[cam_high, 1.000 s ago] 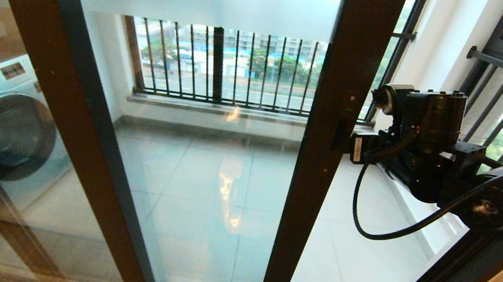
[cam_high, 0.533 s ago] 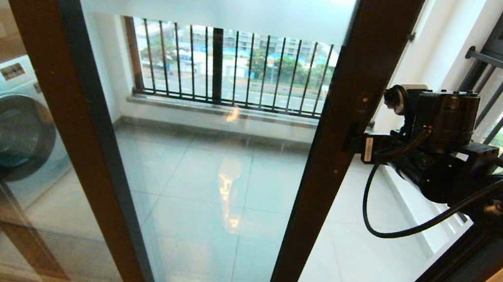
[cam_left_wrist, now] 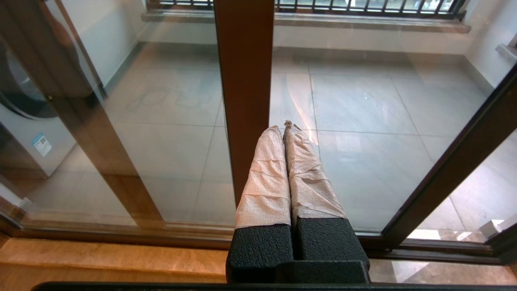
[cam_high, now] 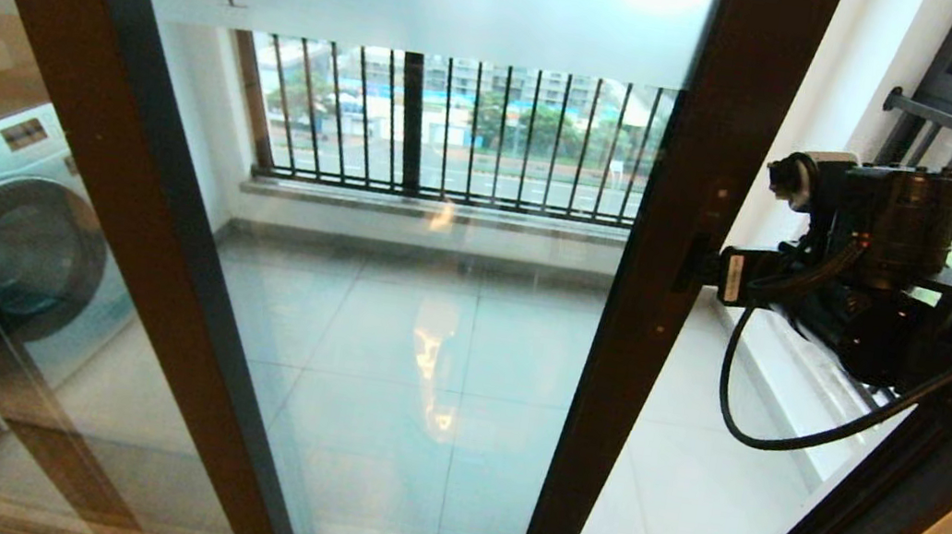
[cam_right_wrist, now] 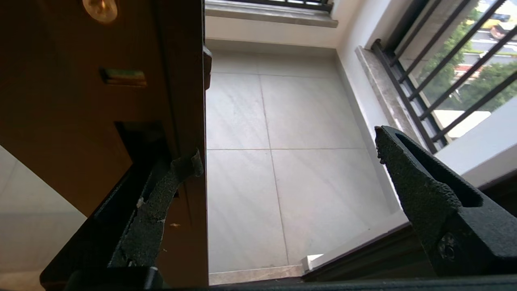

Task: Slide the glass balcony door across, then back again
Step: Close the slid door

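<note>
Door (cam_high: 447, 207) has slid rightward, drawn by right pincer (cam_high: 700, 266).

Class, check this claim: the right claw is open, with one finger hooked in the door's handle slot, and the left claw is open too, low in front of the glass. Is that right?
Not quite. The left claw is shut, its fingers pressed together, as the left wrist view shows. The rest holds: the right claw is open, one finger in the door's handle slot.
</note>
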